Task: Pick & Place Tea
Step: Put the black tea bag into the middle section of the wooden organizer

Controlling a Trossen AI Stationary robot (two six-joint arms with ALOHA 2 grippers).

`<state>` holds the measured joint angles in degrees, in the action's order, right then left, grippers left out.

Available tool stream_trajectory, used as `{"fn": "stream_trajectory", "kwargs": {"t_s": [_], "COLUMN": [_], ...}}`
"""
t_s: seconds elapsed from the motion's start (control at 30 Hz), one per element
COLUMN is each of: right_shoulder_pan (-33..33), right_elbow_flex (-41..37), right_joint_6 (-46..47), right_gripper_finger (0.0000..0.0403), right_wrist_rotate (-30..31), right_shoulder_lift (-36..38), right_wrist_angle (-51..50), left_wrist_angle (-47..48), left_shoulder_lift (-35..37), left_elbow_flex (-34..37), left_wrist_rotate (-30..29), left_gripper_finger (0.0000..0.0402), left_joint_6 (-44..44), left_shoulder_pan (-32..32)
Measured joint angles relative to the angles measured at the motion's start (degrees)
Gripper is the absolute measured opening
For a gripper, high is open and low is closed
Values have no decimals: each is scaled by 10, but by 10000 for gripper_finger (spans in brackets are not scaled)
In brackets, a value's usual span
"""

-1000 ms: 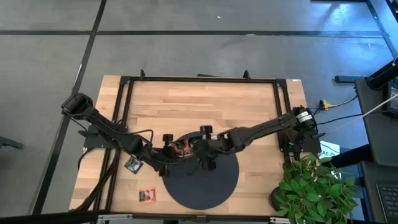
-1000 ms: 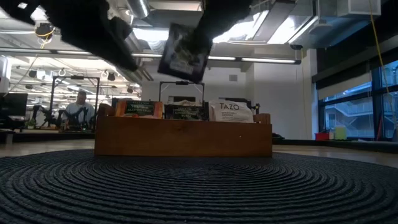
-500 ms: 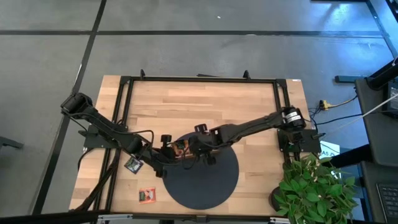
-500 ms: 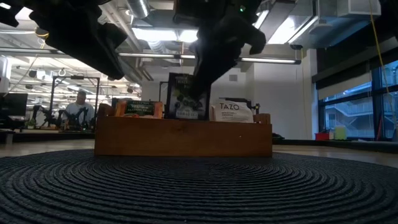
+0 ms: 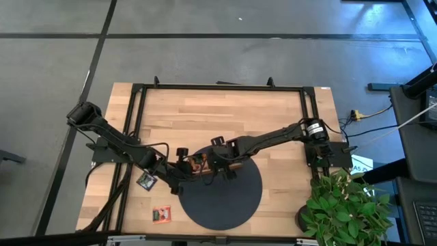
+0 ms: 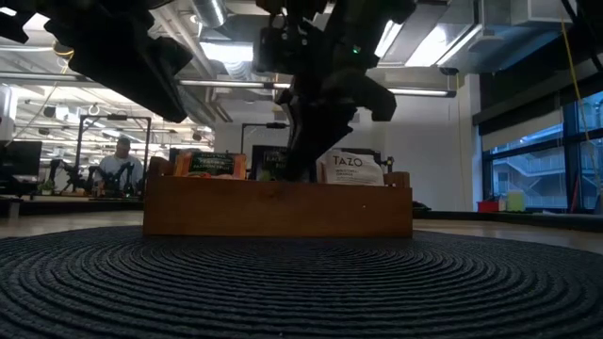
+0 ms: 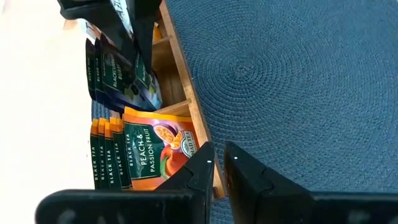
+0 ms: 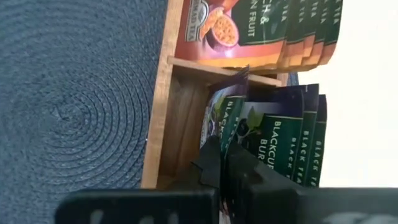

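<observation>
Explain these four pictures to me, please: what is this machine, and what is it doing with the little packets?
It is a robot with two dark arms at a wooden table. One picture looks down from above, one looks level across the round dark mat, and two come from cameras on the wrists. A wooden tray on the mat holds rows of tea sachets. The right hand is shut on a dark sachet, lowering it into the middle compartment. The left hand is shut, holds nothing and waits beside the tray. Two more sachets lie loose on the table.
</observation>
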<state>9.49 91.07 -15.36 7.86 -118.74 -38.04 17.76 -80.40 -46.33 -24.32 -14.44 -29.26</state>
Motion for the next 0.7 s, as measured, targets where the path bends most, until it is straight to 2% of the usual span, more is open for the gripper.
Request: {"fn": "stream_trajectory", "kwargs": {"t_s": [0.23,0.37,0.43,0.57,0.7], "right_shoulder_pan": [-1,-1,0,2,4], "right_elbow_flex": [0,0,0,7,26], "right_joint_6": [-3,-1,5,33,33], "right_gripper_finger": [13,40,62,101,121], "right_wrist_rotate": [4,9,36,144,159], "right_shoulder_lift": [3,3,3,3,3], "right_wrist_angle": [4,0,2,-3,-19], "left_wrist_angle": [1,1,0,4,40], "left_shoulder_lift": [0,0,0,0,2], "left_elbow_flex": [0,0,0,0,0], "left_wrist_rotate": [0,0,0,3,8], "left_gripper_finger": [29,29,29,29,29], "left_joint_6": [0,0,0,-9,-47], "left_shoulder_pan": [0,0,0,0,0]}}
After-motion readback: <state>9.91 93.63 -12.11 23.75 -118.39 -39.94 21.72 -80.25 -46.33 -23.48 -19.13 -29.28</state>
